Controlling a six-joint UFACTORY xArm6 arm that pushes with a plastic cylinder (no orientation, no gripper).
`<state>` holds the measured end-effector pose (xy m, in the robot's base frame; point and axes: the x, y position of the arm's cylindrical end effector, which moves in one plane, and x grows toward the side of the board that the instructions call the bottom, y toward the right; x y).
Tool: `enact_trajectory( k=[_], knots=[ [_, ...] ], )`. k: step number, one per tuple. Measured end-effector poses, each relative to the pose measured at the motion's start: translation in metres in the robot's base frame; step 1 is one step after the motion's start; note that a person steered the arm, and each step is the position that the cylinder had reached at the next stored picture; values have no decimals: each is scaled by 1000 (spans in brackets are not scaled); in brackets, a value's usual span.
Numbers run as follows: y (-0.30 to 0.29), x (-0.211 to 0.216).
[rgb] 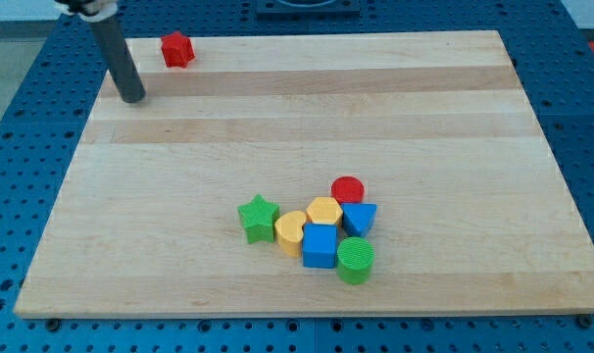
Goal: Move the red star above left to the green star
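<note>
The red star [177, 49] lies near the top left corner of the wooden board [307, 108]. The green star [259, 217] lies low on the board, left of centre, at the left end of a cluster of blocks. My tip [132, 96] rests on the board at the view's upper left, a little below and to the left of the red star, apart from it. The rod rises from the tip toward the view's top left.
Right of the green star sit a yellow heart-shaped block [291, 231], a yellow hexagon [324, 211], a blue cube [320, 245], a red cylinder [348, 189], a blue triangle [360, 218] and a green cylinder [355, 260]. Blue perforated table surrounds the board.
</note>
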<state>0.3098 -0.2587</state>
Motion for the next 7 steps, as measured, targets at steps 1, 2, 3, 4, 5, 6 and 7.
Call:
enact_trajectory(
  k=[1,2,3,4,5,6,7],
  knots=[
    [-17,-34],
    [-17,-72],
    [-7,-99],
    [26,-110],
    [59,-112],
    [76,-109],
    [79,-93]
  ],
)
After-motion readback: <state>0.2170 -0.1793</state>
